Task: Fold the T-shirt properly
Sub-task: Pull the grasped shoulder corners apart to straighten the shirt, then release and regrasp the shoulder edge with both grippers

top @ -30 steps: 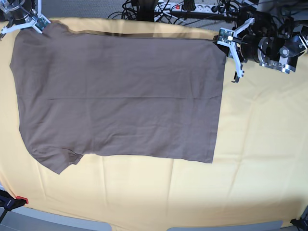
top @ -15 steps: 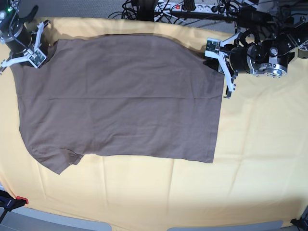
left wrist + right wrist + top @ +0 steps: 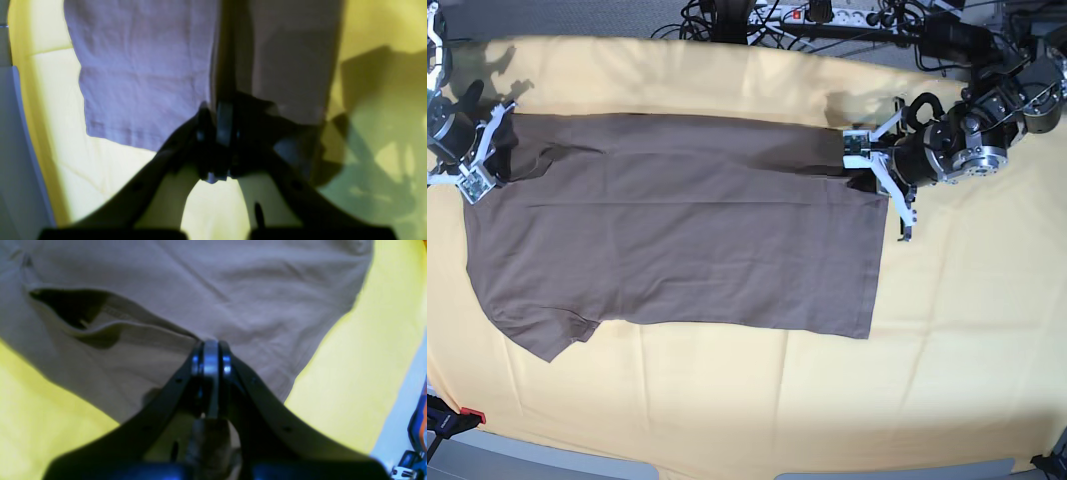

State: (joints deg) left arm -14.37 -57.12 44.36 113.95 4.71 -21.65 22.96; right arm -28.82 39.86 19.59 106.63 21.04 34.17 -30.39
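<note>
the t-shirt (image 3: 682, 255) lies spread across the middle of the pale yellow cloth (image 3: 717, 410), taking twelve o'clock as the top of the base view. its body is mostly flat, a straight crease running from nine towards three, with a crumpled corner (image 3: 552, 335) poking out at about seven. the far edge is drawn up into a fold, and a strip of the same grey-brown fabric shows beyond it from ten round to one. at two o'clock the left gripper (image 3: 873, 180) has its tips closed together with a pinch of the shirt between them; at ten the right gripper (image 3: 493, 158) is likewise closed on the fabric, and a loose, gaping pleat runs away from its tips towards ten in the right wrist view (image 3: 209, 343). farther out, dark cables (image 3: 727, 18) tangle beyond the cloth at twelve. the step in hand looks like carrying the far part over towards six, a fold across the shirt and an early one, since so much of it is still unfolded. the next move probably calls for both hands to travel together, level and gently stretched, before lowering and letting go; uneven pulling could skew the edges or bunch that pleat.
</note>
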